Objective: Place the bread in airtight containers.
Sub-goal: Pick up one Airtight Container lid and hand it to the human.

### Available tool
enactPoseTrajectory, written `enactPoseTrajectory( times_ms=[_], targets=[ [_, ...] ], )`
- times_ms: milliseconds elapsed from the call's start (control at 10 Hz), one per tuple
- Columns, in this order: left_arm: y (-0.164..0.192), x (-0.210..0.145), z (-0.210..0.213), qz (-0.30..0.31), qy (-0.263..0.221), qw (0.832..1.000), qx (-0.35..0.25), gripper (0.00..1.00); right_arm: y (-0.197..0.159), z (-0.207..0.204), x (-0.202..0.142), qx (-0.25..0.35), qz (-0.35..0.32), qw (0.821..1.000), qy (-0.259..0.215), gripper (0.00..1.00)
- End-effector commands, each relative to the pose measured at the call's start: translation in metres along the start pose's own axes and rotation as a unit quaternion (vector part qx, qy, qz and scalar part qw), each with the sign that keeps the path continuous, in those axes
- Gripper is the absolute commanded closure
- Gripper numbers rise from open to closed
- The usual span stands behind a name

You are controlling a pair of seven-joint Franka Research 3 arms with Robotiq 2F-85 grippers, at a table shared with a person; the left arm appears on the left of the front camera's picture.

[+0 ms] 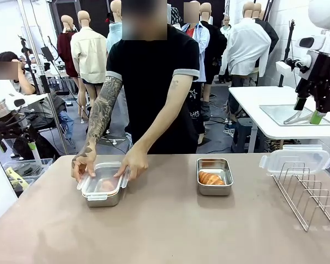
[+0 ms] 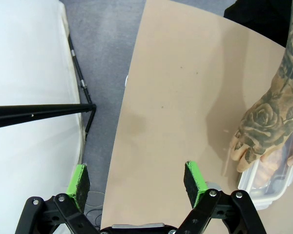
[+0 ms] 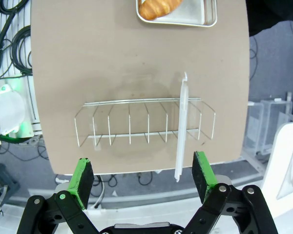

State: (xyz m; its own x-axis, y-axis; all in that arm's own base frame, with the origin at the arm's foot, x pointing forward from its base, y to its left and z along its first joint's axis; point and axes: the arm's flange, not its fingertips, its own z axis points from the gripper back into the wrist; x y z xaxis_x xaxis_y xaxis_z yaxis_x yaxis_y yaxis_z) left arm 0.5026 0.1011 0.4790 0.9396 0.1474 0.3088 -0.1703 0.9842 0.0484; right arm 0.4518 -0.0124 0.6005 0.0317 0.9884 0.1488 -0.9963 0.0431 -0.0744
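Note:
A person's two hands (image 1: 107, 165) press a clear lid onto the left steel tin (image 1: 103, 190). A croissant (image 1: 105, 185) shows faintly through that lid. The right tin (image 1: 226, 181) stands open with a golden croissant (image 1: 210, 178) inside; from the right wrist it shows as a tin (image 3: 207, 17) holding the croissant (image 3: 158, 7). Its clear lid (image 1: 296, 159) stands upright in the wire rack, edge-on as the lid (image 3: 181, 126) in the right wrist view. My left gripper (image 2: 136, 179) hangs open over the table's left edge, beside the person's hand (image 2: 263, 126) and the lidded tin (image 2: 276, 187). My right gripper (image 1: 308, 111) is open, high above the rack (image 3: 146, 126).
The wire rack (image 1: 311, 192) occupies the table's right end. A white side table (image 1: 264, 104) with a flat tray stands behind on the right. Bare table (image 1: 165, 231) stretches between the tins and the near edge. Cables and bins lie on the floor left of the table.

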Motion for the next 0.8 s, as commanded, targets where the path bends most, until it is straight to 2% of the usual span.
enactPoseTrajectory(
  times_ms=[0, 700],
  targets=[
    [0.0005, -0.0015, 0.0009, 0.001, 0.0, 1.0, 0.005, 0.0, 0.0023, 0.0001, 0.0006, 0.005, -0.003, 1.0, -0.001, 0.0],
    [0.0005, -0.0015, 0.0009, 0.001, 0.0, 1.0, 0.005, 0.0, 0.0023, 0.0001, 0.0006, 0.005, -0.003, 1.0, -0.001, 0.0]
  ],
)
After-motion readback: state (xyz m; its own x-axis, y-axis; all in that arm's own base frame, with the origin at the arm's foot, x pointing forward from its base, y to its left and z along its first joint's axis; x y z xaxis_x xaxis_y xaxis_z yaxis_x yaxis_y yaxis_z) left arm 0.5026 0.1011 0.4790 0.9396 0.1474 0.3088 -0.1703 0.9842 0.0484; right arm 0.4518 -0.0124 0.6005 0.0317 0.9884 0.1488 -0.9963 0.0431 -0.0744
